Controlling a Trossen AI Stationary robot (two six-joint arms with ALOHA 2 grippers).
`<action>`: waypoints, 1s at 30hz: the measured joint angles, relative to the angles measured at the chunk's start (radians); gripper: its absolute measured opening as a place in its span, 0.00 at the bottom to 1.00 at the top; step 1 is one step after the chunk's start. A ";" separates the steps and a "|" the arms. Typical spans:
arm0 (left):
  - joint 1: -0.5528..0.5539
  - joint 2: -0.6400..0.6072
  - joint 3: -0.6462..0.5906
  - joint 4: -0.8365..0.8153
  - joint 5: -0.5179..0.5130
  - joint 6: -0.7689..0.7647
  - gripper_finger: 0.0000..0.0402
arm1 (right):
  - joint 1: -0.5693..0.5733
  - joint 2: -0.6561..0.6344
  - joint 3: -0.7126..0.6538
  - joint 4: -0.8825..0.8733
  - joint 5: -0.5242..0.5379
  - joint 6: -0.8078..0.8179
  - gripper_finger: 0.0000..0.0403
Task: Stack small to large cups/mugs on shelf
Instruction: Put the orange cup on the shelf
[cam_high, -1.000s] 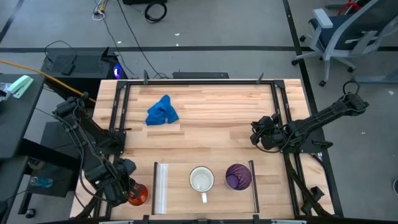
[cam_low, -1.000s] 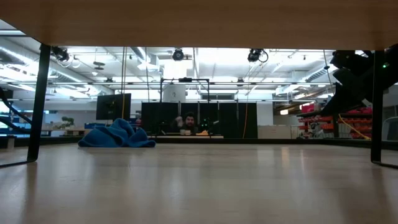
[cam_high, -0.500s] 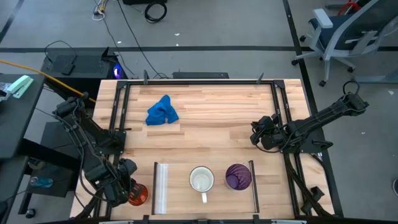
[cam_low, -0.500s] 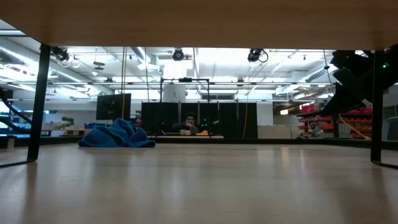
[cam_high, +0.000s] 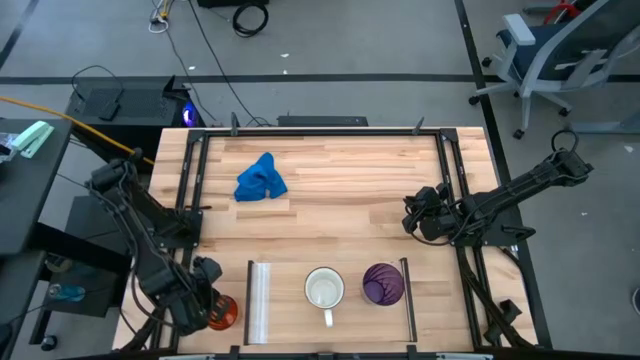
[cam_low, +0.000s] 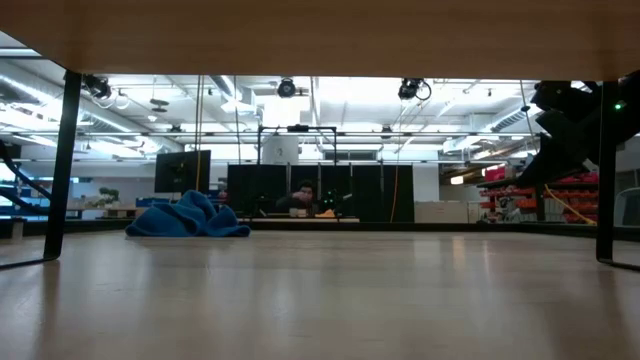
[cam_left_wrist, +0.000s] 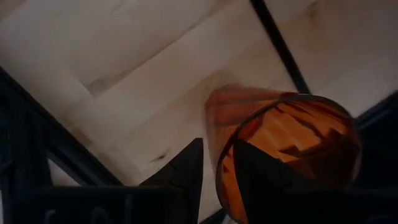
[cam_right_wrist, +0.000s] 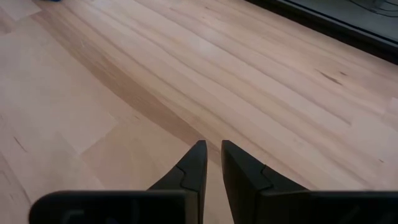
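Your left gripper (cam_left_wrist: 216, 167) straddles the orange cup's (cam_left_wrist: 283, 146) rim, one finger inside, jaws closing but not yet pinching, at the table's near-left corner beside the shelf (cam_high: 290, 300). Your right gripper (cam_right_wrist: 211, 160) waits, jaws narrowly apart on nothing.

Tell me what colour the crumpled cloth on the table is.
Blue; the cloth shows best in the high view.

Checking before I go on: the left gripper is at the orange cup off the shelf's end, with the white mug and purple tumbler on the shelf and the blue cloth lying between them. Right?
Not quite. The high view shows the blue cloth far up the table, not between the white mug and purple tumbler, which stand side by side on the shelf. The rest holds: the left gripper has one finger inside the orange cup, one outside.
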 joint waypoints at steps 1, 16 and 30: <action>0.000 0.007 0.000 -0.003 0.002 0.000 0.23 | 0.000 0.000 0.000 0.000 -0.001 0.000 0.14; 0.000 0.081 0.000 0.031 0.009 0.042 0.22 | 0.000 0.000 0.000 0.000 -0.006 0.000 0.14; 0.000 0.081 0.000 0.028 0.011 0.042 0.03 | 0.000 0.000 0.000 0.000 -0.006 0.000 0.14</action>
